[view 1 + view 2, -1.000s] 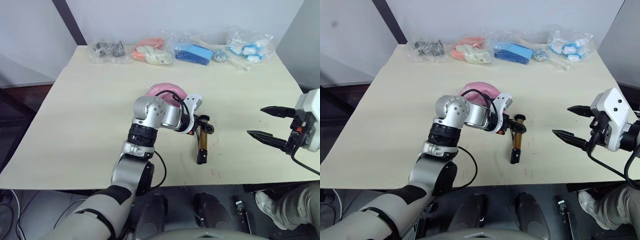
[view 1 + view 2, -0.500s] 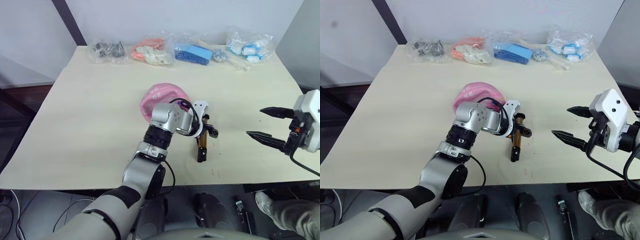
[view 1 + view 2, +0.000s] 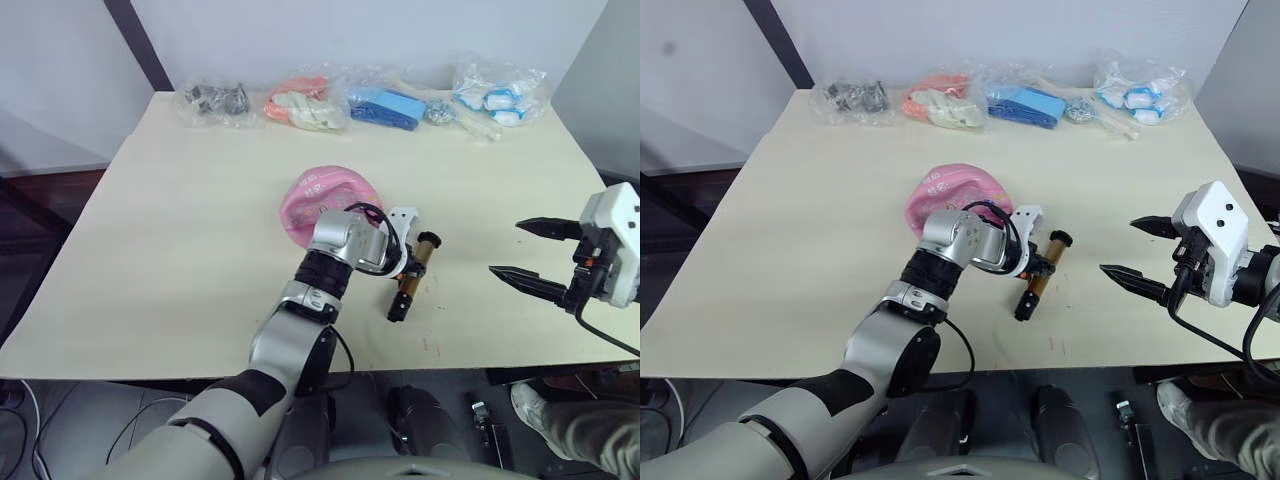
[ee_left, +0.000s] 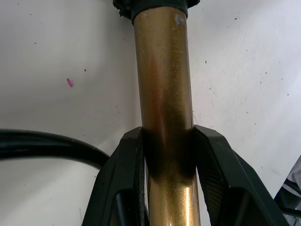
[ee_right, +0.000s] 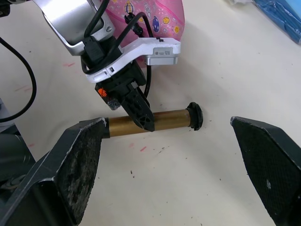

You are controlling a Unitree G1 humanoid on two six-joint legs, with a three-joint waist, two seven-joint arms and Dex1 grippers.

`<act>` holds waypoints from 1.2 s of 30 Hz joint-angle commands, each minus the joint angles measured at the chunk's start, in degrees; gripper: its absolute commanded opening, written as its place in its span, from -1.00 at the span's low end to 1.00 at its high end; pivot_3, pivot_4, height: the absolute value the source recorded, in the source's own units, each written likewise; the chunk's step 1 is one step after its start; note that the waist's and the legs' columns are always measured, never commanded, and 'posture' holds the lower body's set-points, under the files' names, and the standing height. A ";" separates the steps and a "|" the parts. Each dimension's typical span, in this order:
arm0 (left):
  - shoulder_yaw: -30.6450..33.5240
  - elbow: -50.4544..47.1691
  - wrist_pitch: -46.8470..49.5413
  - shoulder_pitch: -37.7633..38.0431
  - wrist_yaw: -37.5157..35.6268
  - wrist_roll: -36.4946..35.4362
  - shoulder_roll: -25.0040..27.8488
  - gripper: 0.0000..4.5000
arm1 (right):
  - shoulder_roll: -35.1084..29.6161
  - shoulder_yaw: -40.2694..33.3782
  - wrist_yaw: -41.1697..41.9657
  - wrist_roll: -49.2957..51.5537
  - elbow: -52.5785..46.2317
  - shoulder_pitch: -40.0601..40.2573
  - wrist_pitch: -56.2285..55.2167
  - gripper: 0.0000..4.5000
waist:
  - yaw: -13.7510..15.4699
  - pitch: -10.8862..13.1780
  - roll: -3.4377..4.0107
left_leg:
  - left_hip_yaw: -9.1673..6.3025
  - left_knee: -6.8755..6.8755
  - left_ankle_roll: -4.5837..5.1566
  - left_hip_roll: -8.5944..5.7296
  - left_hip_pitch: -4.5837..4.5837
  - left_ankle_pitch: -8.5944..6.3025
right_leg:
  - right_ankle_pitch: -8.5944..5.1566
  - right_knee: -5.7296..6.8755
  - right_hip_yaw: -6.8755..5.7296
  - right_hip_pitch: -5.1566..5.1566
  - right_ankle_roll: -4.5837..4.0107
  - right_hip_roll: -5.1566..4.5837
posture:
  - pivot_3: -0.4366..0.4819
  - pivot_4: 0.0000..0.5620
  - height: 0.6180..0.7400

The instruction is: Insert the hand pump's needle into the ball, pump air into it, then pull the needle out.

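The hand pump (image 3: 409, 284), a gold-brown barrel with black end caps, lies on the pale table (image 3: 180, 240) just right of the ball (image 3: 322, 200). The ball is pink with small stickers and sits near the table's middle. My left gripper (image 4: 168, 134) is shut on the pump's barrel, with a finger pressed to each side. My right gripper (image 3: 520, 251) hovers open at the table's right side, apart from the pump and pointing toward it. The right wrist view shows the barrel (image 5: 164, 121) clamped by the left fingers (image 5: 140, 112). The needle is hidden.
Clear bags line the far edge: dark parts (image 3: 213, 100), pink-orange items (image 3: 300, 104), blue items (image 3: 388, 107), white-blue items (image 3: 497, 97). A person's leg (image 3: 580, 420) is below the table's front right corner. A black cable (image 4: 47, 145) curves beside the left fingers.
My left gripper moved right over the pump and its jaws closed from open onto the barrel. The pump's far end swung a little to the right. The right arm stayed almost still.
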 commanded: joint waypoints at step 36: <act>-7.75 -27.76 -68.97 31.63 -50.40 -2.90 11.55 -0.54 | 4.35 -2.71 -19.78 24.02 0.05 -10.09 9.66 1.00 | 0.14 -0.07 0.08 | 0.22 0.04 0.02 0.07 0.08 0.00 | 0.12 0.01 0.17 0.03 -0.22 0.02 | -0.05 -0.47 1.00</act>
